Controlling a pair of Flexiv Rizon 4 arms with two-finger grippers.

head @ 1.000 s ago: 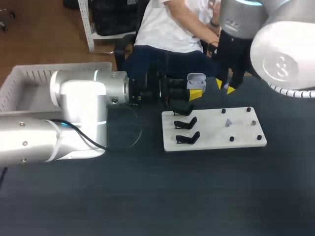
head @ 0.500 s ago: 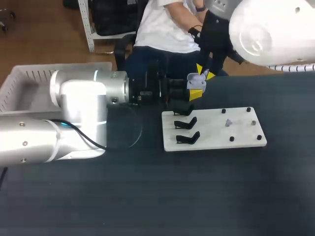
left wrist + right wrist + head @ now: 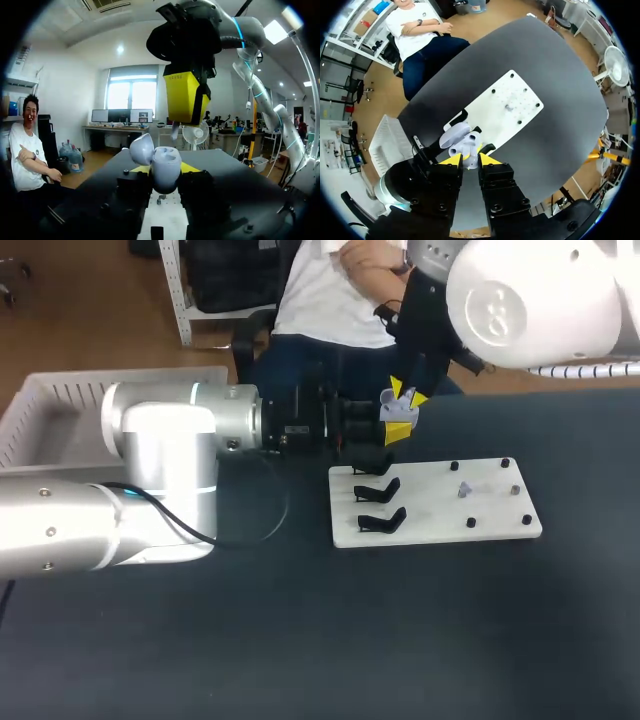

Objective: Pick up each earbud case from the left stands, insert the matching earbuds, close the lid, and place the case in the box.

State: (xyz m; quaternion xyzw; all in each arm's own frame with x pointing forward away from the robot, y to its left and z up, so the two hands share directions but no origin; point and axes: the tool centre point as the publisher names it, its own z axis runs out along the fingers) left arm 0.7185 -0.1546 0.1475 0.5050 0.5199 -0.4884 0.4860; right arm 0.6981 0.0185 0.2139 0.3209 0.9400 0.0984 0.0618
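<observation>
Above the dark table (image 3: pixel 300 640), beside the white board (image 3: pixel 430 512), left gripper (image 3: pixel 398 432) clamps the open case (image 3: pixel 165 167).

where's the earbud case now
The earbud case is at the table's back middle in the head view, held lid-open in the left tool behind the white board, the right tool just above it.

Two arms, the left arm (image 3: pixel 150 475) and the right arm (image 3: pixel 530 300). Two hands, the left hand (image 3: pixel 398 432) and the right hand (image 3: pixel 407 395), each with two yellow-tipped fingers (image 3: pixel 451 160). One earbud case (image 3: pixel 161 167), lid up, gripped by the left hand. One earbud (image 3: pixel 173 131), nipped in the right hand. One white board (image 3: pixel 430 532) on the one tabletop (image 3: pixel 400 640), bearing three black stands (image 3: pixel 380 521) and four black pegs (image 3: pixel 471 523), plus two small pale bits too small to name. One white box (image 3: pixel 60 380)
</observation>
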